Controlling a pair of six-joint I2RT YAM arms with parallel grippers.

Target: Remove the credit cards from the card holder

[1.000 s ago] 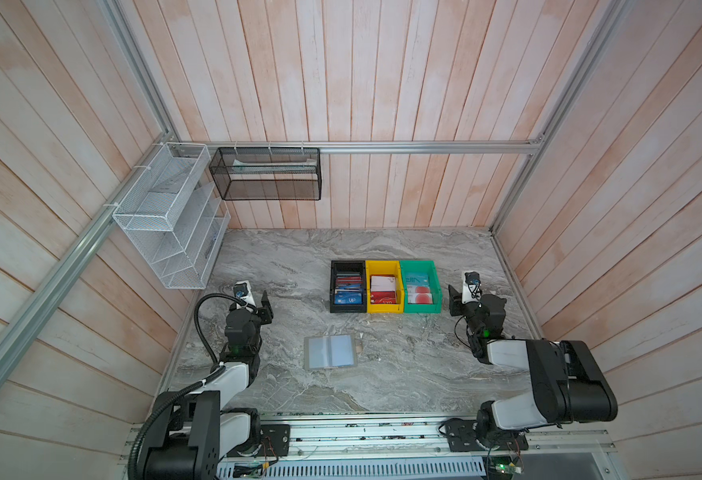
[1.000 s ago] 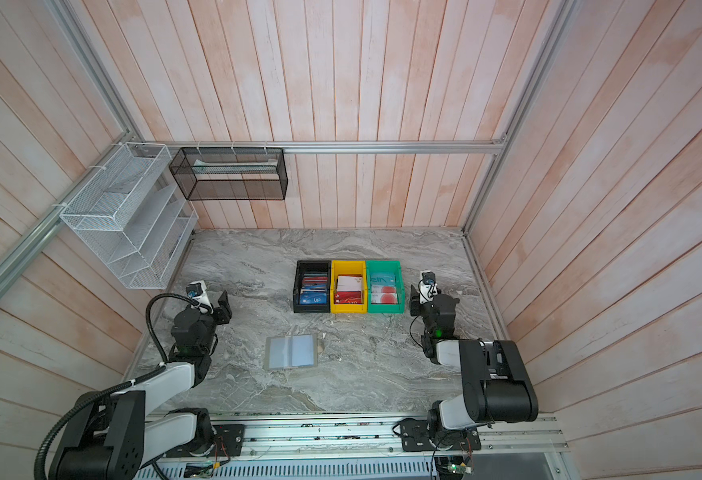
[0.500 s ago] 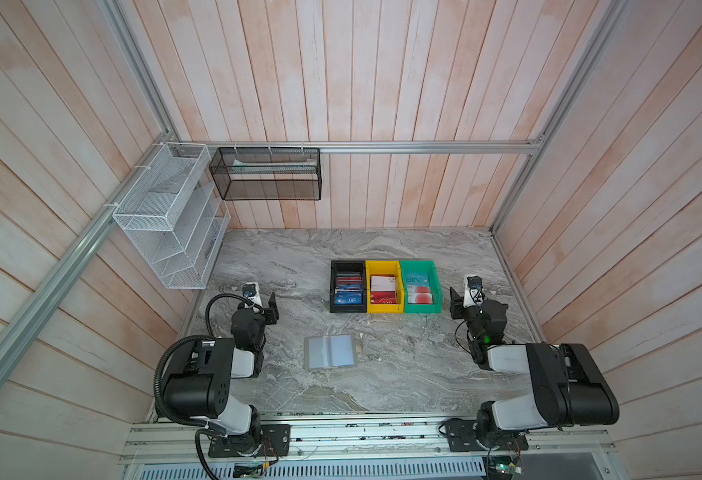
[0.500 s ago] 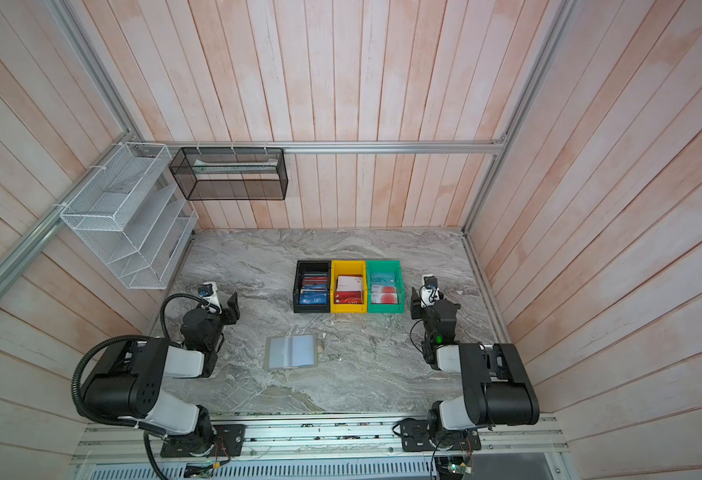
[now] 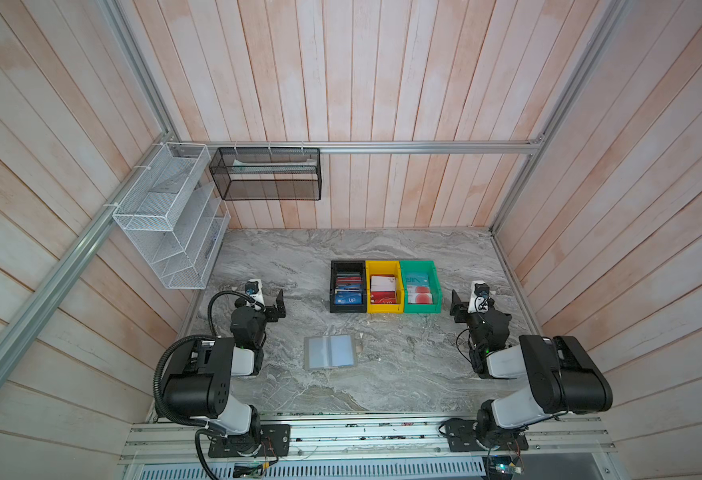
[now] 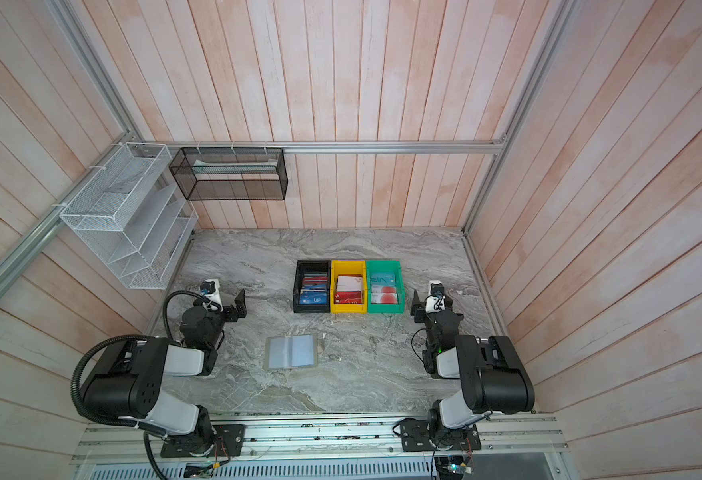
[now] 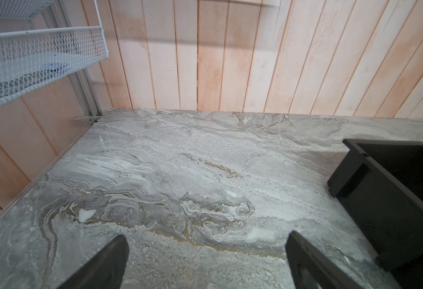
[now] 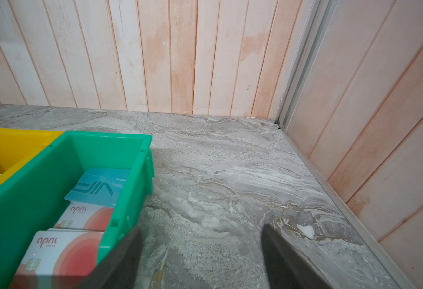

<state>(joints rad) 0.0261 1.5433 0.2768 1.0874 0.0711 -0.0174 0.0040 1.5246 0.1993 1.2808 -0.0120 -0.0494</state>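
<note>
The grey card holder [image 5: 330, 351] [image 6: 292, 351] lies spread open on the marble table between the two arms, and no card colour shows in its sleeves. The credit cards lie in three bins behind it. Blue ones [image 5: 347, 293] are in the black bin, red and white ones [image 5: 384, 291] in the yellow bin. A pale blue VIP card [image 8: 98, 186] and white cards with red circles [image 8: 62, 252] are in the green bin. My left gripper [image 5: 276, 305] [image 7: 206, 240] stands open over bare table, left of the bins. My right gripper [image 5: 457, 307] [image 8: 200, 229] is open beside the green bin.
The black bin [image 5: 332, 286] [image 7: 385, 207], yellow bin [image 5: 368, 286] and green bin [image 5: 436, 286] [image 8: 42, 180] stand side by side mid-table. A white wire rack [image 5: 166, 216] hangs on the left wall and a black mesh basket [image 5: 266, 174] on the back wall. Wooden walls close in three sides.
The left arm's elbow has swung forward over the table's front left, while the gripper stays near the same spot. The right arm has barely moved. The card holder has not moved.
</note>
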